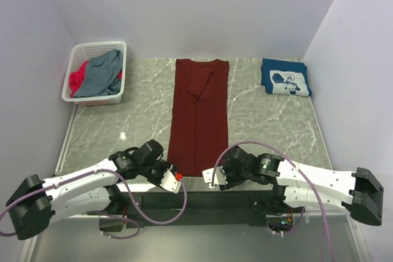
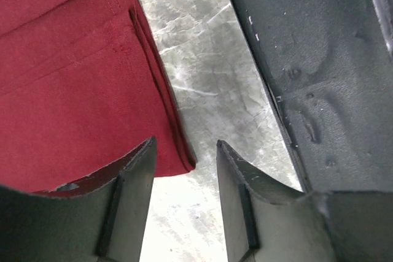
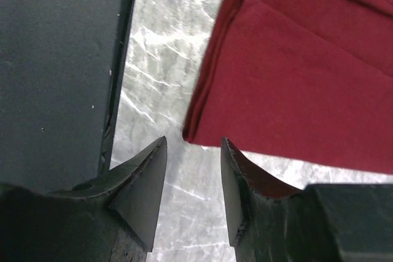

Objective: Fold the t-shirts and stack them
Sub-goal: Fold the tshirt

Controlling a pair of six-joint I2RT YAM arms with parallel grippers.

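In the middle of the marble table (image 1: 135, 121): one maroon t-shirt (image 1: 198, 115), laid flat as a long narrow strip, collar at the far end and hem at the near edge.

- Left gripper (image 1: 177, 180): at the shirt's near-left hem corner. In the left wrist view its fingers (image 2: 132, 188) stand apart. The cloth corner (image 2: 184, 165) reaches into the gap and is not visibly pinched.
- Right gripper (image 1: 210, 177): at the near-right hem corner. Its fingers (image 3: 236, 188) are likewise apart, with the corner (image 3: 187, 134) just ahead of the gap.
- Navy t-shirt (image 1: 285, 78): white print, folded, at the far right of the table.
- White lattice basket (image 1: 92, 98): at the far left, holding a grey-blue t-shirt (image 1: 101, 75) and a pink t-shirt (image 1: 75, 81), both crumpled.
- Dark panel (image 1: 215, 200): along the table's near edge, beside both grippers.
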